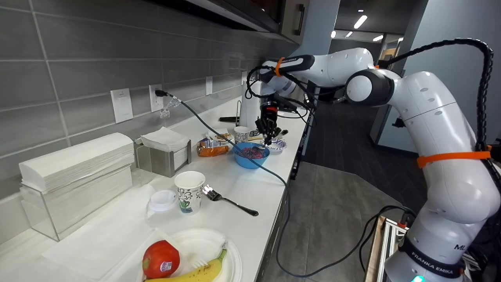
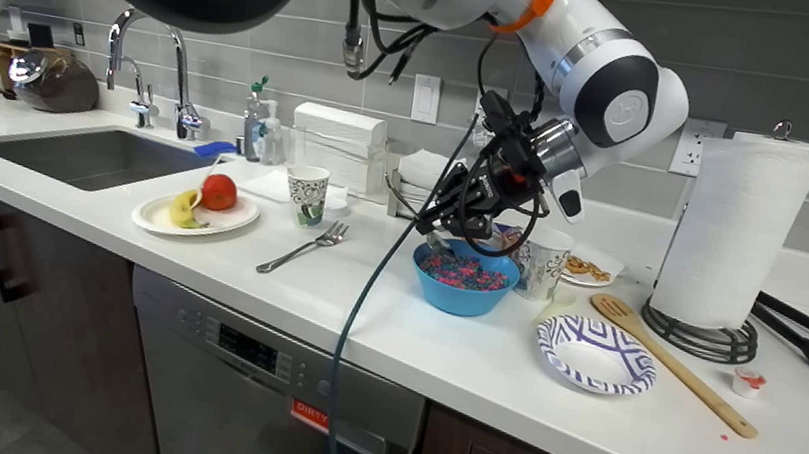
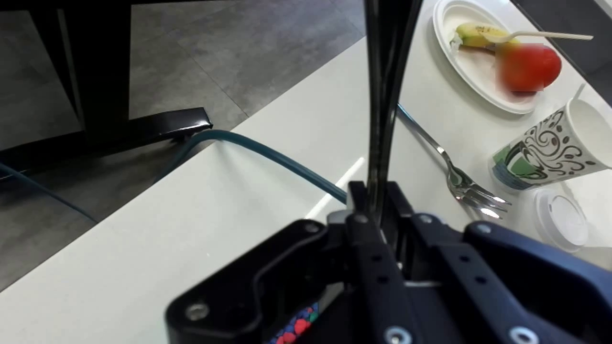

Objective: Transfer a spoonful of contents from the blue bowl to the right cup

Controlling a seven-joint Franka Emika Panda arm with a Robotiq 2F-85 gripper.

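The gripper, black with round screw heads, is closed down to the thickness of the slim, glossy handle of a spoon, which it has hold of. In both exterior views the spoon's head is inside the blue bowl, at its contents: small grains, pink and blue with flecks of green, rounded like beads in the wrist view. Whether the head carries any I cannot tell. The bowl, round and smooth-walled, stands on the white counter between its front edge and its back edge. Just beside it, toward the back edge, a paper cup printed with dark swirls stands upright. A matching cup stands well apart, with a round white lid just beside it, and a shiny metal fork lies between that cup and the front edge. Near the front edge a white plate holds a round, glossy red fruit and a speckled banana. A smooth teal cable drops over that edge. Past the bowl, a shallow zigzag-patterned paper dish sits toward the front edge, a slotted wooden turner lies beside it, and a cylindrical paper roll stands upright by the back edge
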